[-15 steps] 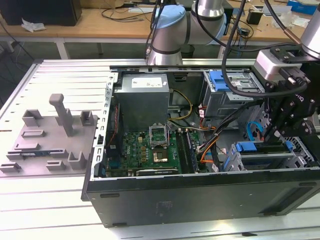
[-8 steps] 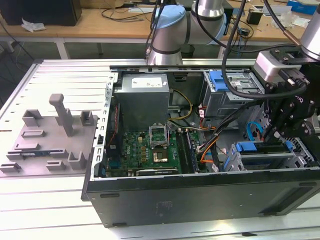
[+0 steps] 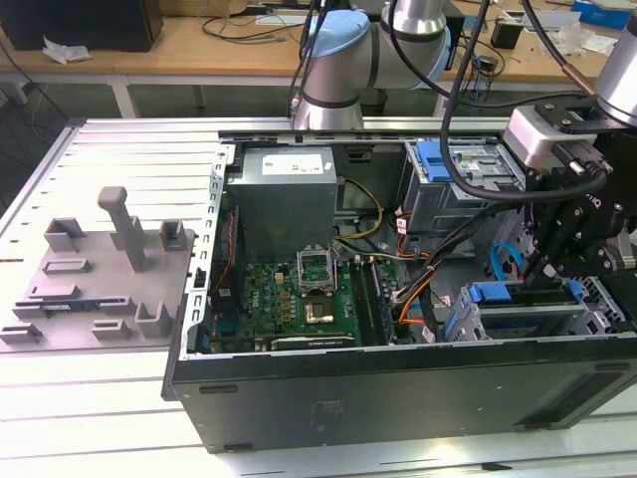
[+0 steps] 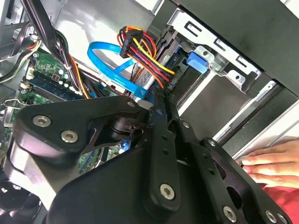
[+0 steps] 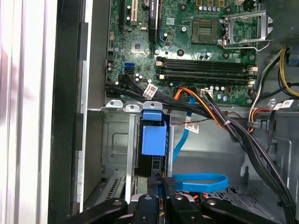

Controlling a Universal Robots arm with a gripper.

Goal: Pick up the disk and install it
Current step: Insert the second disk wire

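Slatted metal worktable (image 3: 119, 418) in front; wooden bench (image 3: 199, 45) behind, white legs, strewn with cables; dark floor beneath

Little print can be read. The white label on the power supply (image 3: 287, 161) in the exterior view carries lines too small to make out. In the first wrist view, the small white tags on the cable bundle (image 5: 150, 89) and the markings on the motherboard (image 5: 187, 42) are likewise illegible.
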